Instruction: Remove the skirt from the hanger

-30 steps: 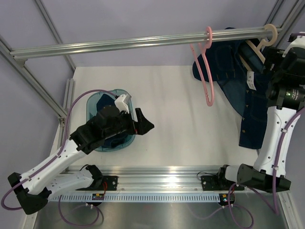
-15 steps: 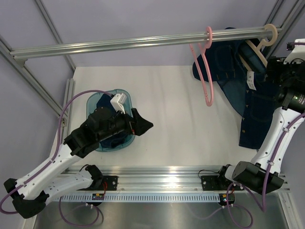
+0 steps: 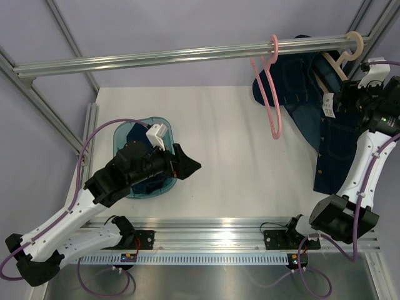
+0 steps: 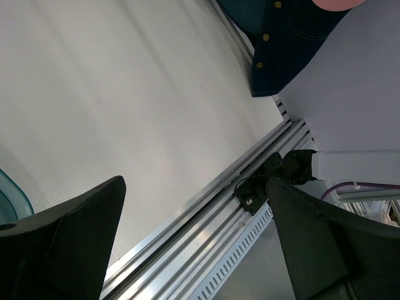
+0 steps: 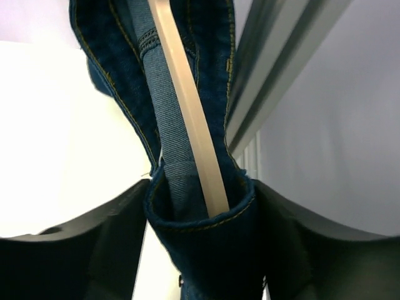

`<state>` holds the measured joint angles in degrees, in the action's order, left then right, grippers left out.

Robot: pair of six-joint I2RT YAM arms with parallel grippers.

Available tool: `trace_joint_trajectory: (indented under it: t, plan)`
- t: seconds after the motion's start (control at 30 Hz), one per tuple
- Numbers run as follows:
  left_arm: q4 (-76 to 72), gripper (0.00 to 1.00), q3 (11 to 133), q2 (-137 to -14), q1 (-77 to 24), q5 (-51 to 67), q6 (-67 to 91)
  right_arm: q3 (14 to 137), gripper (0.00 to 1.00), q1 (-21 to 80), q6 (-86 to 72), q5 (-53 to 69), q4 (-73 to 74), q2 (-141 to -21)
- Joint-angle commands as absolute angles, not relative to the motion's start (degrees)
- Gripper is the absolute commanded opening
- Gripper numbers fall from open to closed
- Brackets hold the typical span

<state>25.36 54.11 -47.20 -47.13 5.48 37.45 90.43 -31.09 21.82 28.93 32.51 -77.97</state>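
Observation:
A dark denim skirt (image 3: 331,144) hangs from a beige hanger (image 3: 340,62) hooked on the aluminium rail (image 3: 187,55) at the top right. My right gripper (image 3: 345,100) is raised at the skirt's waistband. In the right wrist view the gripper (image 5: 201,187) is closing on the folded end of the skirt (image 5: 169,125), fingers touching the denim on both sides, with the hanger's arm (image 5: 187,119) inside the fold. My left gripper (image 3: 187,164) is open and empty over the table; it stands wide open in the left wrist view (image 4: 195,187), where the skirt's hem (image 4: 281,44) shows far off.
An empty pink hanger (image 3: 270,94) hangs on the rail left of the skirt. A blue tub (image 3: 125,140) holding dark cloth sits under my left arm. A white tag (image 3: 327,105) hangs on the skirt. Frame posts stand at the corners.
My right wrist has moved down and leftward onto the skirt's waistband end. My left arm shifted slightly left at first, then stayed still.

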Motion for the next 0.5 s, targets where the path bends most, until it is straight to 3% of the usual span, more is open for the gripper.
trace_joint_trajectory:
  t: [0.0, 0.1, 0.2, 0.3, 0.47]
  plan:
    - [23.03, 0.99, 54.14, -46.76, -47.29, 6.76, 36.39, 89.65, 0.67, -31.29, 23.03, 35.32, 31.29, -77.52]
    - [22.15, 0.99, 53.97, -47.02, -47.28, 8.17, 37.0, 88.24, 0.4, -31.29, 22.24, 36.91, 29.98, -76.3]
    - [22.15, 0.99, 53.96, -46.59, -47.29, 8.53, 37.18, 86.14, 0.28, -31.2, 20.13, 38.23, 27.52, -74.45]
    - [23.11, 0.99, 54.4, -45.97, -47.29, 8.26, 37.35, 83.94, 0.0, -31.29, 17.32, 41.74, 24.19, -72.96]
    - [24.43, 0.99, 54.32, -43.77, -47.28, 8.88, 38.06, 83.84, 0.0, -31.2, 11.27, 46.14, 20.66, -72.33]
